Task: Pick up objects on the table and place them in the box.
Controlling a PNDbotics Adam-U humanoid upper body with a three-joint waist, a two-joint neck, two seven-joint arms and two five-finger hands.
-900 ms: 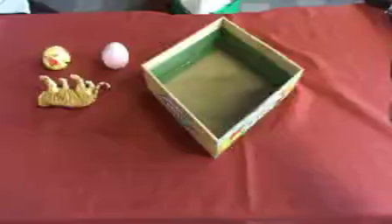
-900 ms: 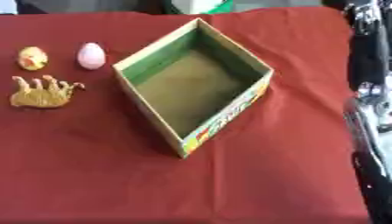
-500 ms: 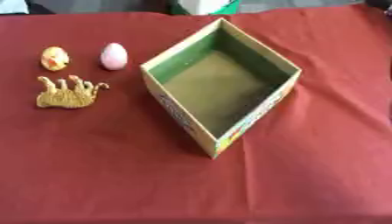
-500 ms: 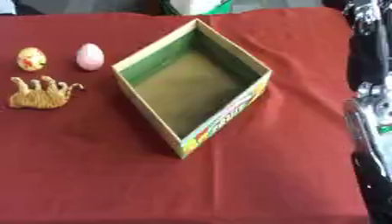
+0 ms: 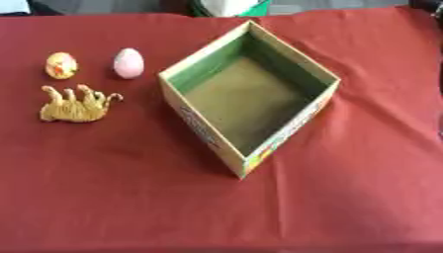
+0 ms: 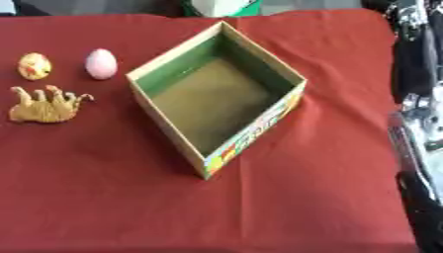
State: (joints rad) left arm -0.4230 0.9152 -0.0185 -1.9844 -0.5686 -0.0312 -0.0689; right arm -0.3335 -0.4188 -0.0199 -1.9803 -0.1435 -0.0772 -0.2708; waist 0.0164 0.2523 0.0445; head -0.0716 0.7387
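Note:
An open cardboard box (image 5: 322,78) with green inner walls and a brown floor stands turned like a diamond in the middle of the red cloth; nothing lies inside it. To its left lie three small things: a yellow-orange egg (image 5: 61,65), a pink egg (image 5: 128,63), and below them a tan toy animal (image 5: 74,105) on its side with its legs up. My right arm and hand (image 6: 417,123), black with silver parts, run down the right edge of the right eye view, well apart from the box. My left hand shows in neither view.
The red cloth (image 5: 121,197) covers the table out to its far edge. A white and green object (image 5: 227,7) sits just beyond that edge, behind the box. Bare cloth lies in front of the box and to its right.

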